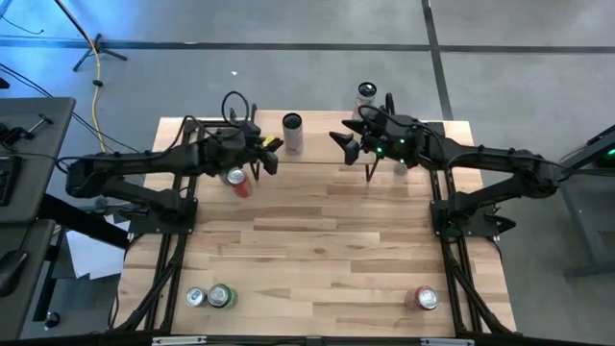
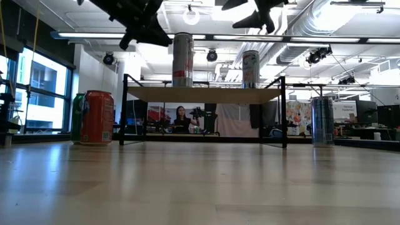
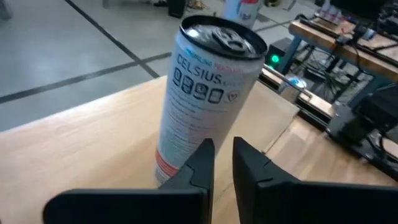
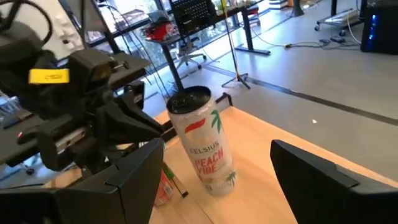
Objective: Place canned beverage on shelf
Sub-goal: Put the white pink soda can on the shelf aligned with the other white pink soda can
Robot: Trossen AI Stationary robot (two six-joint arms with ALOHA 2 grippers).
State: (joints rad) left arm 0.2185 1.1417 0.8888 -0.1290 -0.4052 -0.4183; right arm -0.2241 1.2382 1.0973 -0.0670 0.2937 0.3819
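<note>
High view. The shelf (image 1: 317, 152), a small raised light-wood board on thin black legs, stands at the far edge of the wooden tabletop (image 1: 317, 250). One tall slim white can (image 1: 292, 133) stands upright on its left part; a second tall white can with a red-marked top (image 1: 366, 95) shows at its far right end. The left gripper (image 1: 270, 154) hovers just beside the first can, over a short orange-red can (image 1: 238, 182) on the table. The right gripper (image 1: 351, 144) hangs over the shelf's right part, empty. At the near edge: a silver-topped can (image 1: 195, 297) touching a green can (image 1: 222, 296), and a red can (image 1: 424, 298) at the right.

Low view. Both tall cans stand upright on the shelf board. On the table: the orange-red can with a green one behind it to the left, and a tall blue-striped can (image 2: 322, 121) to the right of the shelf legs.

Left wrist view. Fingers (image 3: 200, 163) together, nothing between them; the white can stands free just ahead.

Right wrist view. Fingers (image 4: 314, 171) well apart, clamped on nothing; the white can with red and green print stands beyond them.

Judgement: two cans placed, the left-hand one apparently just set down. Several cans are left on the table, if all are meant to go up.
</note>
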